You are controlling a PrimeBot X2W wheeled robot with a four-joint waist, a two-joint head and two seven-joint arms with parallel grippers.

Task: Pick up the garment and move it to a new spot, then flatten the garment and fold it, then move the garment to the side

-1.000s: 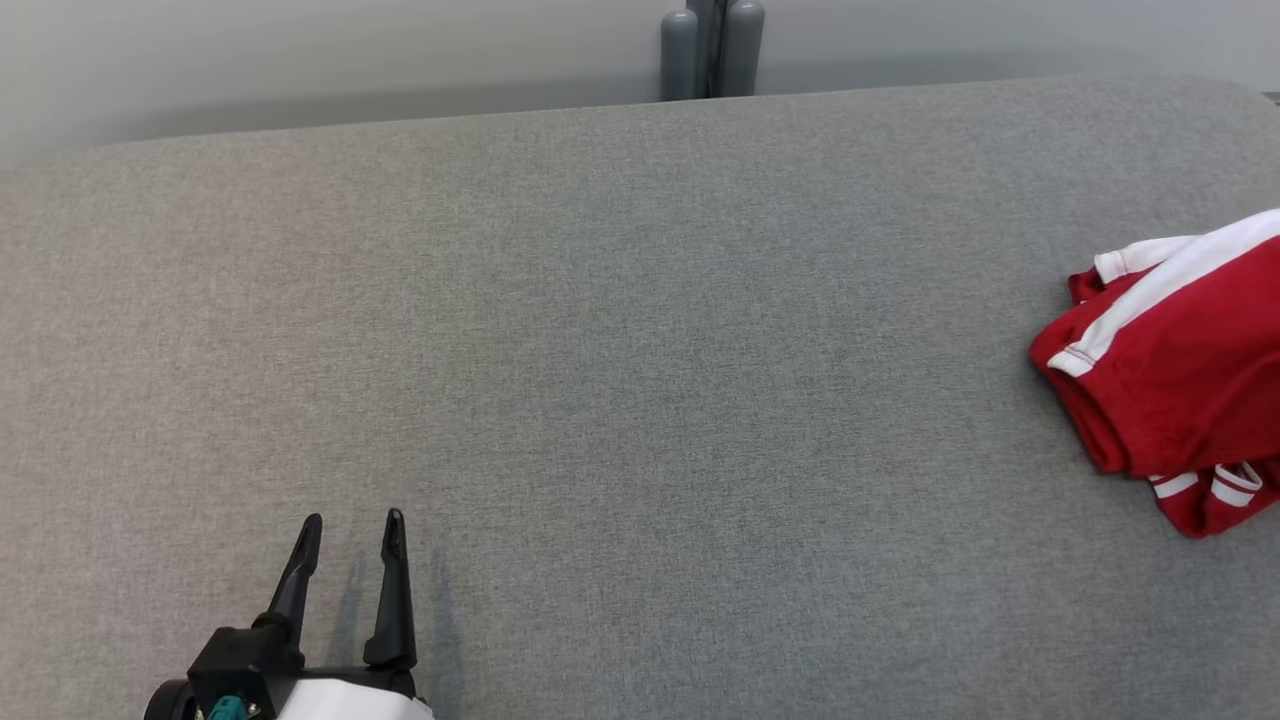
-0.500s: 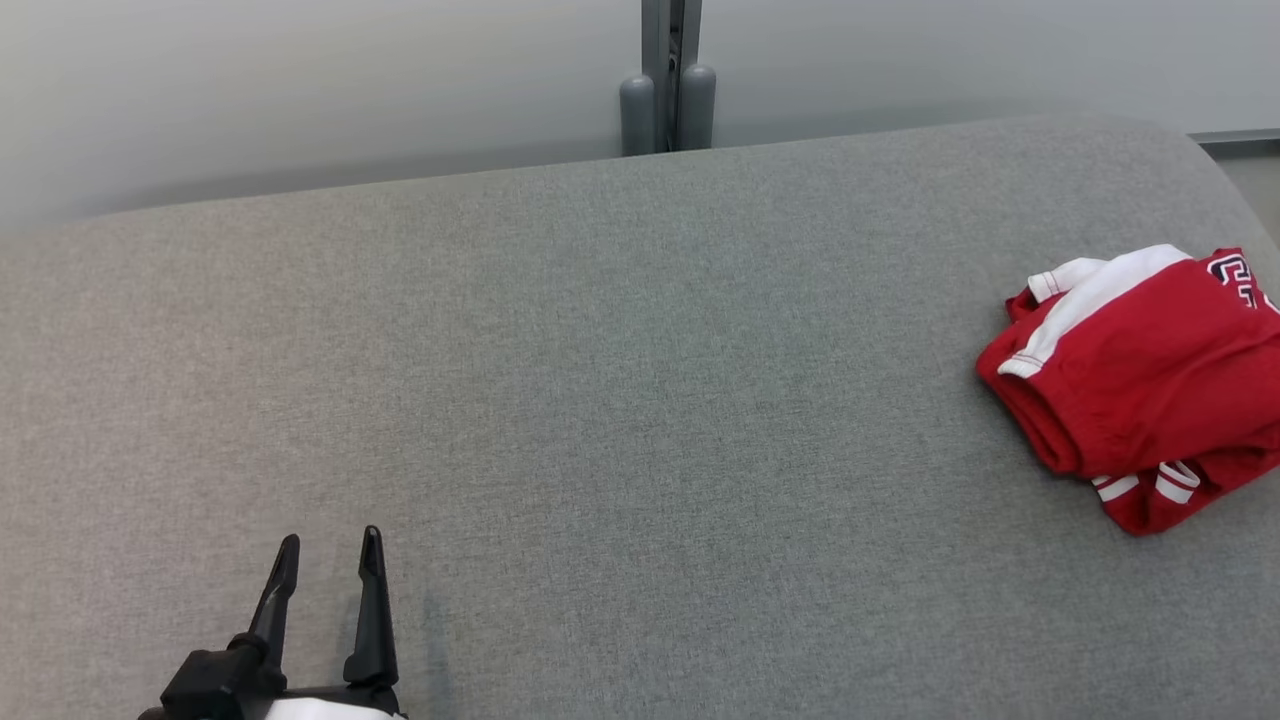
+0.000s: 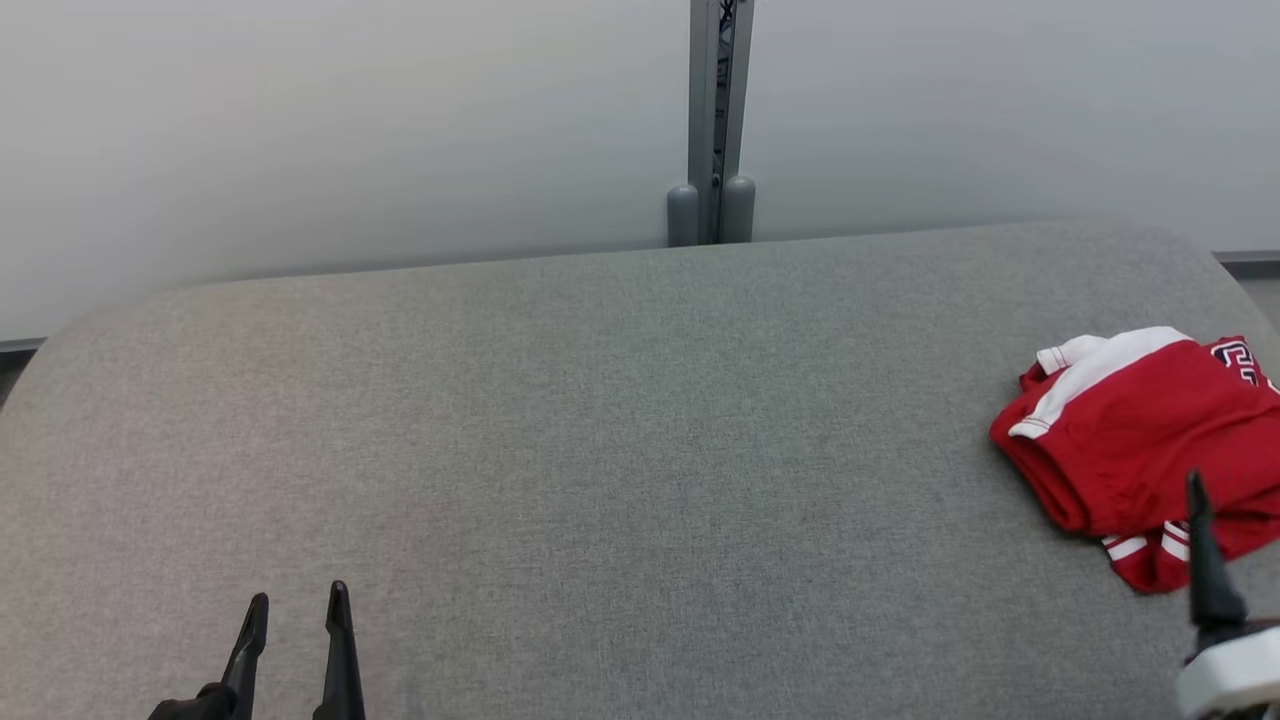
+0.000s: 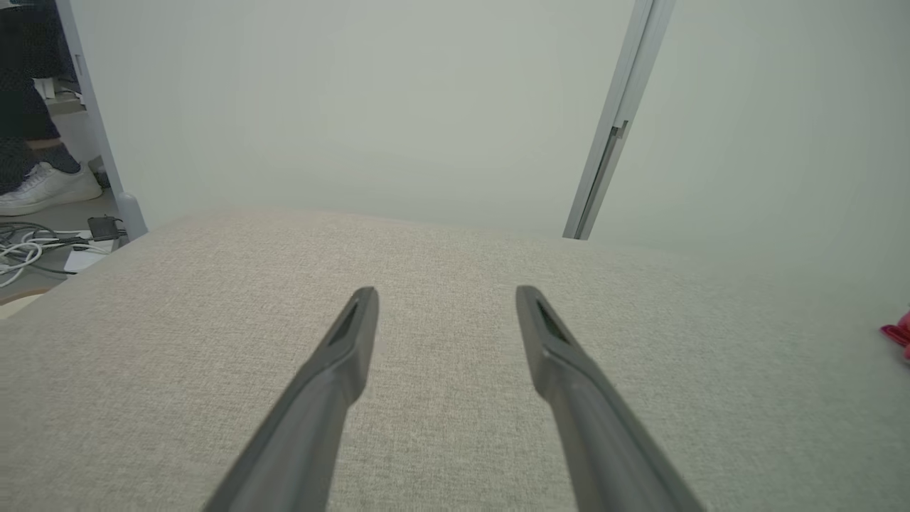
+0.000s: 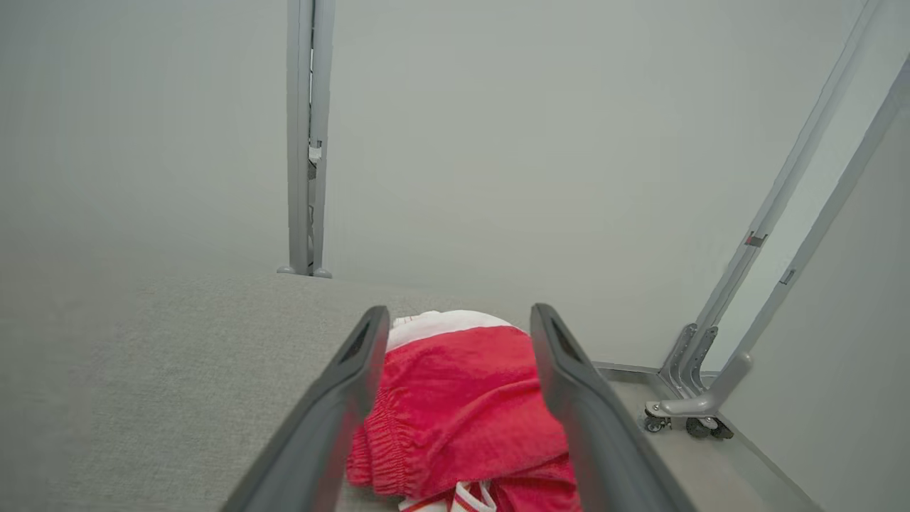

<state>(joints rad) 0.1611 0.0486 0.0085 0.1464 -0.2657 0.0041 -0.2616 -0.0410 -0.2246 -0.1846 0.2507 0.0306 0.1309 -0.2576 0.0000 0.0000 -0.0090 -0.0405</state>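
Observation:
The garment [image 3: 1130, 440], red with white stripes and folded into a compact bundle, lies near the right end of the grey padded surface [image 3: 600, 450]. One dark finger [image 3: 1200, 540] of my right gripper rises in front of its near edge. In the right wrist view my right gripper [image 5: 458, 313] stands open, with the garment [image 5: 462, 412] lying beyond and below the spread fingers, nothing held. At the lower left my left gripper [image 3: 298, 598] is open over bare fabric, far from the garment. The left gripper [image 4: 446, 291] holds nothing, and a red sliver of the garment [image 4: 899, 333] shows at that view's right edge.
A pale partition wall with a grey post [image 3: 712, 150] stands behind the surface. The surface's rounded right edge runs close beside the garment. A person's white shoe [image 4: 43, 188] and cables [image 4: 28, 249] are on the floor off the left end. Wheeled frame feet [image 5: 686, 416] stand right.
The head camera has tilted up, so the whole picture sits lower. A finger of my right gripper has come into view at the lower right. The garment keeps its shape.

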